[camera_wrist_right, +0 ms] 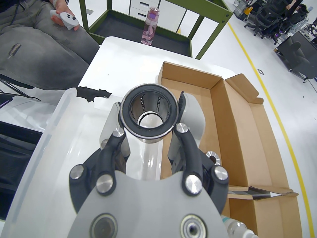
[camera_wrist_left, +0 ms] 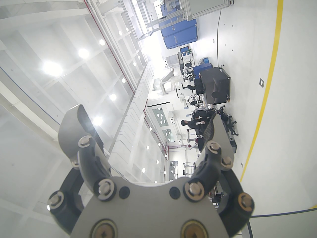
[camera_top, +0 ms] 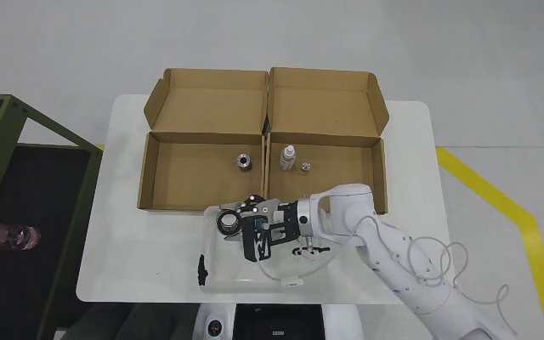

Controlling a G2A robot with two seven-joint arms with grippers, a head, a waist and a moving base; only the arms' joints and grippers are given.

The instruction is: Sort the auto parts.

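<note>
My right gripper (camera_wrist_right: 149, 105) is shut on a linear bearing (camera_wrist_right: 128, 122), a steel sleeve with a black end ring and ball rows inside its bore. In the top view the bearing (camera_top: 228, 223) hangs over the far edge of a clear plastic bin (camera_top: 229, 285), just in front of the left cardboard box (camera_top: 150, 174). That box holds a small metal part (camera_top: 243, 160). The right cardboard box (camera_top: 379, 174) holds a white bottle (camera_top: 288, 156) and a small metal piece (camera_top: 307, 167). My left gripper (camera_wrist_left: 145, 117) is open with nothing in it, pointing out across the room, tilted a little upward.
A ragged black patch (camera_top: 201, 269), like tape, is stuck on the bin's left rim. Both boxes have their lids folded back. A green cart (camera_top: 25, 170) with a pink bottle (camera_wrist_right: 149, 29) stands left of the white table (camera_top: 408, 136).
</note>
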